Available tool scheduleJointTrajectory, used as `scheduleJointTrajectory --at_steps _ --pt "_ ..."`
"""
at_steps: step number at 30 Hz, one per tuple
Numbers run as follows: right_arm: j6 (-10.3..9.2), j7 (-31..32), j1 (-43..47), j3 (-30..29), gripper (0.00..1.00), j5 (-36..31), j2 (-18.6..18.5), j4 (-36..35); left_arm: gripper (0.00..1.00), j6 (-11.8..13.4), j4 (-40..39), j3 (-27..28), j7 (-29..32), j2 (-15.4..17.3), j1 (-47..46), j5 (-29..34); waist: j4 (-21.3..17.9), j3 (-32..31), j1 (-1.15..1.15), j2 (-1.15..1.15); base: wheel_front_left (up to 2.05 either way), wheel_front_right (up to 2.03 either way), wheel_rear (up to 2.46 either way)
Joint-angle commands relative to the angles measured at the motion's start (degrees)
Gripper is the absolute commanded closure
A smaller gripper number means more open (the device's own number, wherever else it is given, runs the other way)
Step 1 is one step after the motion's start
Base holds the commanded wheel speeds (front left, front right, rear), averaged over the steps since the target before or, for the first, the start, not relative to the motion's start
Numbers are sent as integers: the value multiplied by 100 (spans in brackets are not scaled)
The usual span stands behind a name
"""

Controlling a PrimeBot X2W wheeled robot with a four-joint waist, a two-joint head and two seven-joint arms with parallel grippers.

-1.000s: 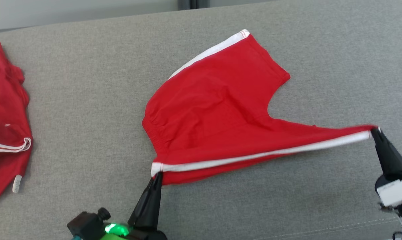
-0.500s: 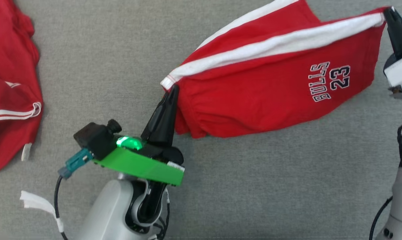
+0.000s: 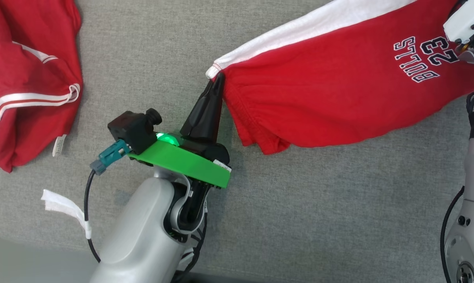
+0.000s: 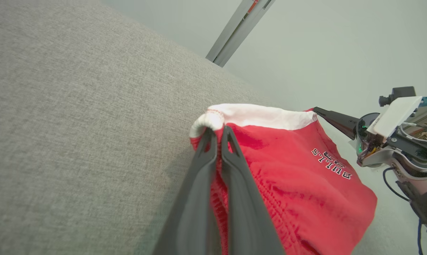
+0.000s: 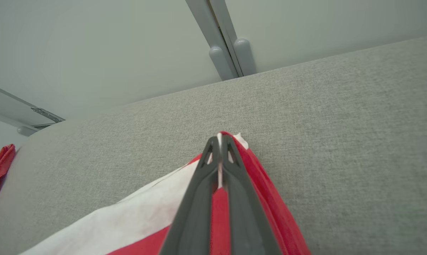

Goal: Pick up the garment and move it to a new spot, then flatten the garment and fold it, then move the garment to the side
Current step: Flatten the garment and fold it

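Note:
The garment [image 3: 331, 102] is a pair of red shorts with a white side stripe and "BULLS 23" print, lying on the grey surface between both arms. My left gripper [image 3: 219, 76] is shut on its waistband corner, where the white stripe ends; the left wrist view shows that gripper [image 4: 218, 130] pinching the white edge of the shorts [image 4: 298, 184]. My right gripper [image 5: 219, 140] is shut on the other end of the stripe of the garment [image 5: 135, 219]. The right fingertips are past the head view's top right edge.
A second red garment [image 3: 28, 82] with white stripes lies crumpled at the upper left of the grey fabric surface [image 3: 319, 204]. A white tape strip [image 3: 61, 206] hangs from the left arm's cable. A pale wall with grey rails [image 5: 224, 46] stands behind.
Both grippers have lowered the shorts onto the surface, and they now lie with the printed side showing. The head camera has shifted too, so both arms reach higher in the picture.

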Motion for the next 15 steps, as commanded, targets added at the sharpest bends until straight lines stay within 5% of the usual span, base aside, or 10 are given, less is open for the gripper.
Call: scheduleJointTrajectory --at_steps 1,5,6,7,8,9,15 --pt "2 -79 -90 7 100 -60 -53 89 100 -16 63 -35 -53 -6 -148 -63 130 129 0 0 0 0 0" --pt "2 -332 -189 52 100 -231 -137 317 100 -5 217 -184 -94 -8 -270 -173 99 133 0 0 0 0 0" --pt "2 -458 -209 112 69 -263 -154 343 97 42 272 -223 -65 -8 -282 -220 84 126 0 0 0 0 0" --pt "2 -538 -217 136 18 -266 -153 384 68 65 315 -264 -44 -6 -306 -196 71 118 0 0 0 0 0" --pt "1 -623 -219 142 0 -230 -144 433 18 105 354 -286 -53 -6 -330 -168 49 104 0 0 0 0 0" --pt "2 -677 -230 157 0 -199 -138 454 0 132 381 -275 -70 -6 -321 -176 31 91 0 0 0 0 0" --pt "1 -748 0 791 0 154 -433 104 0 430 306 -201 -151 121 -27 11 -157 -142 0 0 0 0 0"
